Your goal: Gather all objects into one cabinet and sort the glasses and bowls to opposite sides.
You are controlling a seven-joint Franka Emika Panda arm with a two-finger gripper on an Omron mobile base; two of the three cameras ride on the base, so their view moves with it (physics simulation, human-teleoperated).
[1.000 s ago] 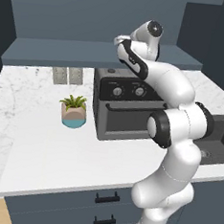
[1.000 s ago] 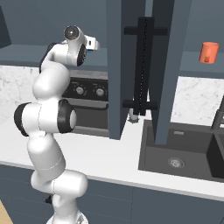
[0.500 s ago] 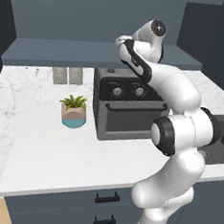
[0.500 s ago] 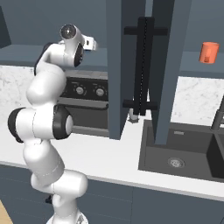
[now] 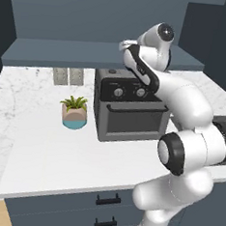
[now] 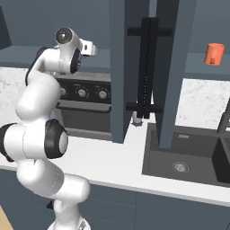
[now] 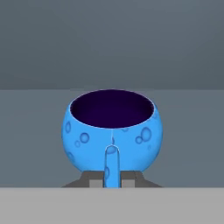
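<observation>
In the hand view the claw (image 7: 112, 181) is clenched on the small blue mug (image 7: 112, 131), which sits just above the finger tips at 12 o'clock, held up against a plain grey-blue background. In the right base view the orange cup (image 6: 215, 53) stands on the cabinet shelf (image 6: 204, 67) at about 2 o'clock, beyond the open cabinet doors (image 6: 143, 67). I judge the task partly done: the mug needs placing, and where the red cup and wooden bowl are I cannot tell.

The white jointed arm (image 6: 42, 134) rises at left, its wrist raised before a black oven (image 6: 85, 105). A dark slate-blue cabinet door (image 6: 173, 67) with long black vertical bar handles (image 6: 147, 67) hangs over a dark sink (image 6: 186, 155). A small orange cup (image 6: 214, 53) stands on the shelf at upper right.
</observation>
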